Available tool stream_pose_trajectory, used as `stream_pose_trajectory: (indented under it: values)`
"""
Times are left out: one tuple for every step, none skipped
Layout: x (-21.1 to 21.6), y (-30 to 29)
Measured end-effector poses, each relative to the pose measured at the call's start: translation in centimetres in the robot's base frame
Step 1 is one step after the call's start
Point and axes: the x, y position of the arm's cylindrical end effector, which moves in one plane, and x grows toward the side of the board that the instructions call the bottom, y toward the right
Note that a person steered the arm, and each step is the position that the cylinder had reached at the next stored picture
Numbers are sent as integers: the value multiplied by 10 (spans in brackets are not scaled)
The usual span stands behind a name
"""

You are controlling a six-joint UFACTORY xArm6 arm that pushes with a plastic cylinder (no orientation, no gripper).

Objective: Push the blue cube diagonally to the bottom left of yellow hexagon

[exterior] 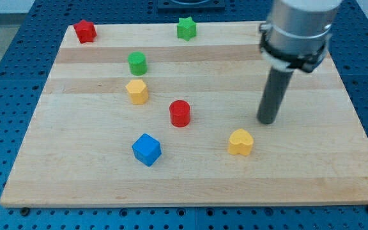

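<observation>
The blue cube sits on the wooden board at the lower middle-left. The yellow hexagon lies above it, slightly to the left. My tip is at the view's right, far right of the blue cube and a little above and right of the yellow heart. It touches no block.
A red cylinder stands between the hexagon and the heart. A green cylinder is just above the hexagon. A red star-like block is at the top left and a green star at the top middle.
</observation>
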Motion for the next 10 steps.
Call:
stream_pose_trajectory:
  values:
    - [6, -59]
    - [27, -95]
    - [56, -101]
    - [69, -130]
    - [72, -160]
    - [72, -180]
    - [71, -194]
    - [59, -196]
    - [47, -198]
    - [44, -216]
